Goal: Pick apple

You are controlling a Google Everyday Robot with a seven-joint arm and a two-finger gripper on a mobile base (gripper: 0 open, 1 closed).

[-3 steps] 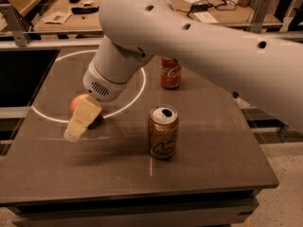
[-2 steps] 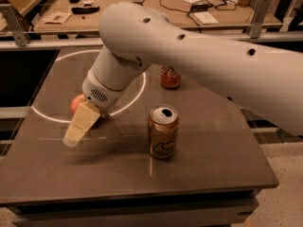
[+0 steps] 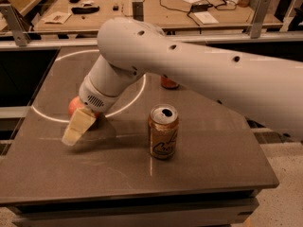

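The apple (image 3: 74, 106) is red-pink and sits on the dark table (image 3: 208, 164) at the left, on the white circle line. Only its left part shows; the rest is hidden behind my wrist. My gripper (image 3: 78, 125) is right at the apple, its cream tip reaching down to the table just in front of it. The thick white arm (image 3: 199, 74) comes in from the right across the table.
A brown soda can (image 3: 164, 131) with an open top stands upright at the table's middle, right of the gripper. A red cola can (image 3: 169, 83) stands behind it, mostly hidden by the arm. A wooden workbench (image 3: 156, 8) with cables lies beyond the table's far edge.
The arm has swung lower and toward the camera, now covering most of the red cola can. The gripper has stayed at the apple, shifting slightly down.
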